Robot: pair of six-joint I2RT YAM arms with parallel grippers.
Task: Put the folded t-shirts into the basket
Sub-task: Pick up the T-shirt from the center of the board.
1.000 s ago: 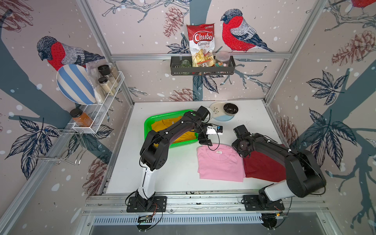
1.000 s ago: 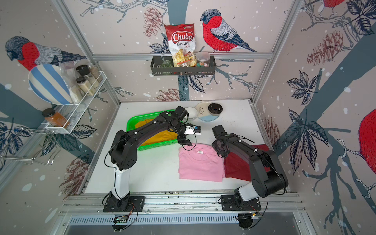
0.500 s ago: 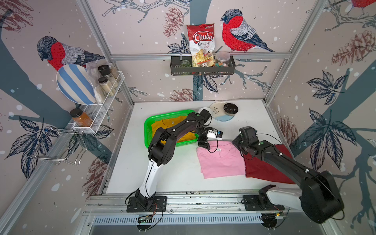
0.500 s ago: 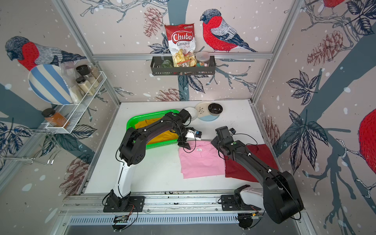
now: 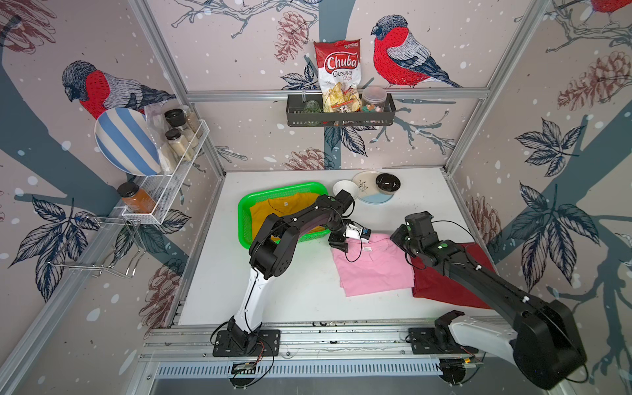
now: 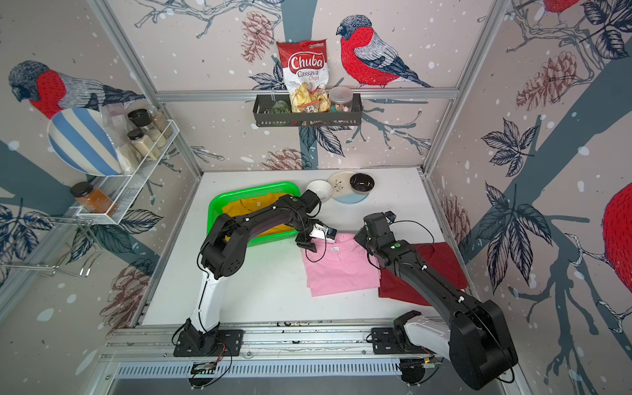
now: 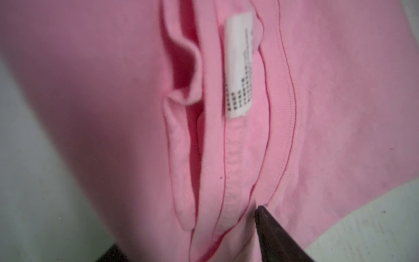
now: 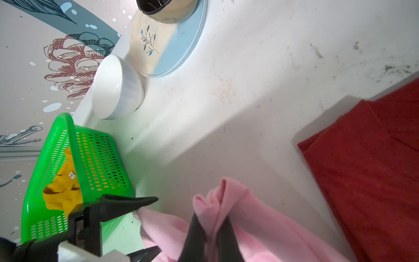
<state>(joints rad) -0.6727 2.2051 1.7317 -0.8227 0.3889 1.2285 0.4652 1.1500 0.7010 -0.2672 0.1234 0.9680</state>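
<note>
Right tool (image 8: 212, 236): clenched on a raised fold at the far right corner of the pink t-shirt (image 5: 372, 270), cloth pinched between both fingers (image 8: 195, 233). Left tool (image 8: 152, 226): jaws apart, straddling the far left corner of the same shirt, not clamped.

Only the right wrist view showed this pinch, while both wrist views showed this gap; in both top views the wrists hid the fingertips. The left wrist view showed most closely the shirt's collar and white neck label (image 7: 239, 68), its print a dotted pattern too blurred to read.

The pink t-shirt lay on the white surface (image 5: 301, 290), right of centre, outside the basket (image 5: 243, 219). The dark red t-shirt (image 5: 441, 287) lay just to its right, edges touching, partly under the right arm. The mustard yellow t-shirt (image 5: 273, 213) lay inside the green basket at far left, its small label (image 8: 71, 175) illegible.

Beyond, a white bowl (image 5: 344, 188) stood beside a plate (image 5: 371, 198) carrying a dark bowl (image 5: 387, 182). On the back wall, a black rack (image 5: 340, 119) held a bag (image 5: 338, 75) reading "Chuba Cassava Chips".

One second earlier the right arm was folded back and the pink shirt lay squarer; here the arm reached forward and the shirt sat skewed.
</note>
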